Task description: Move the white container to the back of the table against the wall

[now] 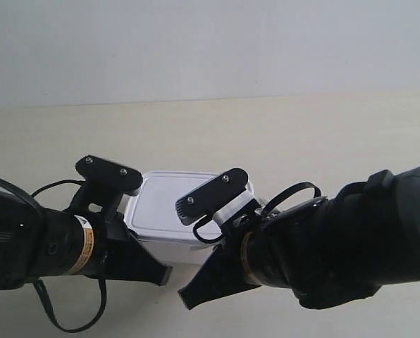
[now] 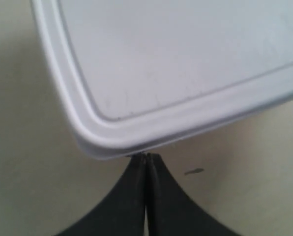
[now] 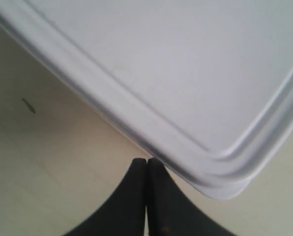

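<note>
The white container (image 1: 173, 205) sits on the table (image 1: 280, 141) between my two arms, well short of the wall (image 1: 210, 42). Its rimmed lid (image 2: 186, 54) fills most of the left wrist view. My left gripper (image 2: 146, 157) is shut, its tips touching the container's side under a rounded corner of the lid. In the right wrist view the container (image 3: 186, 64) shows its other near corner. My right gripper (image 3: 146, 162) is shut too, tips right at the lid's edge. Neither gripper has anything between its fingers.
The arm at the exterior view's left (image 1: 48, 246) and the arm at the exterior view's right (image 1: 337, 239) crowd the near table edge. Bare table runs from the container back to the wall. Small dark specks (image 2: 193, 171) mark the surface.
</note>
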Robot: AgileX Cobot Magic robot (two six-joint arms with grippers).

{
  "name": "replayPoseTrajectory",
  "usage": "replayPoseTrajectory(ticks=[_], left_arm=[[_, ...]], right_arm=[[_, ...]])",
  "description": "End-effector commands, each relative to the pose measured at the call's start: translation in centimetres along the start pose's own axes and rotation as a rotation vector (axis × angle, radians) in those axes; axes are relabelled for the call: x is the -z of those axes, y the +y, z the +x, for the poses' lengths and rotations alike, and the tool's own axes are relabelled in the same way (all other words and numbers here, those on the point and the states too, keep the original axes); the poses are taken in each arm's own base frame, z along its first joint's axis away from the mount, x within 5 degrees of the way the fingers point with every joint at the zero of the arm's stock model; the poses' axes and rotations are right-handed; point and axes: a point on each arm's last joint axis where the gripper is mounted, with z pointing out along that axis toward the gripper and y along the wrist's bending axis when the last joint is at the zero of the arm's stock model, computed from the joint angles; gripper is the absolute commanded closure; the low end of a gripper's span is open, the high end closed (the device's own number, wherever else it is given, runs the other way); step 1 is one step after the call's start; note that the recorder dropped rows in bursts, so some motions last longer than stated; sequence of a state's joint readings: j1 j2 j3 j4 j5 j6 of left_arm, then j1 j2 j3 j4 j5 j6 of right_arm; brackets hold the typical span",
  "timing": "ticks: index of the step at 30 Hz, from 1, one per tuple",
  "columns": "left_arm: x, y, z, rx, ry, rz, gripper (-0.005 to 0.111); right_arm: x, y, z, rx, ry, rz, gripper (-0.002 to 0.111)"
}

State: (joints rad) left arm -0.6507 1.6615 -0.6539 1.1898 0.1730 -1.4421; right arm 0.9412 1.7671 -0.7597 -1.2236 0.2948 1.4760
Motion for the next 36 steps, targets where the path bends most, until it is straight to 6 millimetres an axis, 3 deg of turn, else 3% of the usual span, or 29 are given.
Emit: replayPoseTrajectory(ticks=[1,7,12,22,36], left_arm=[[-1.1,-0.1,-0.3,-0.006,0.015,-0.014,0.107],[-2.1,-0.3,-1.2,-0.019,0.013,-0.027,0.107],[-3.0,0.9,-1.7,0.018,0.018,-0.033,0.107],[-3.6,2.4,-2.7,0.082,-0.006,0.016,0.107],[-5.7,1.9,-4.2,0.077,-0.014,0.047,0.107]], right_arm=[[0.1,-0.2,-1.0,0.022,-0.025,0.051,0.108],[-1.1,-0.5,-1.6,0.059,-0.006,0.144,0.108],[-1.9,-0.9,-1.5,0.109,0.006,0.210,0.108],[-2.5,-2.7,-2.1,0.079,-0.011,0.174,0.108],[-2.7,-3.6,-2.6,0.107,-0.047,0.195,0.108]])
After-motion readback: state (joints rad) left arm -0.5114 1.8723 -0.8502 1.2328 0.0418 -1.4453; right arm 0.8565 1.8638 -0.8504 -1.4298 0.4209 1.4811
